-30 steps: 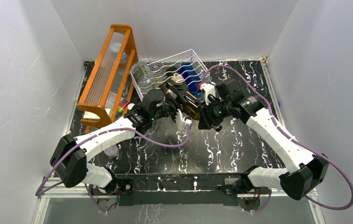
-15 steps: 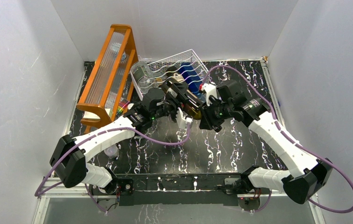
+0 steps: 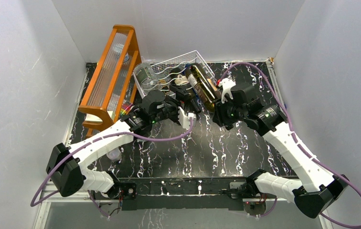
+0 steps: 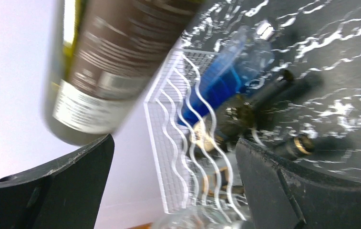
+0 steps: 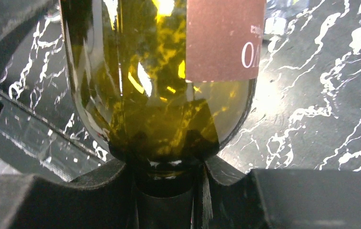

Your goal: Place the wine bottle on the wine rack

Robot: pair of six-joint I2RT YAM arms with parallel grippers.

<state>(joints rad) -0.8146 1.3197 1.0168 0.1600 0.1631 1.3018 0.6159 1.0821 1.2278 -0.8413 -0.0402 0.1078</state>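
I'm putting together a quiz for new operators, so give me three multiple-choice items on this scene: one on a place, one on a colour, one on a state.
1. In the top view, the orange frame stands on which side of the wine rack?
A right
B left
C on top of it

2. The glass of the wine bottle is:
A olive green
B blue
C pink

3. The right gripper is:
A open
B shut on the rack
C shut on the wine bottle

Key: B, the frame is at the rack's left end; A, the right wrist view shows green-yellow glass; C, its fingers clamp the bottle's neck.
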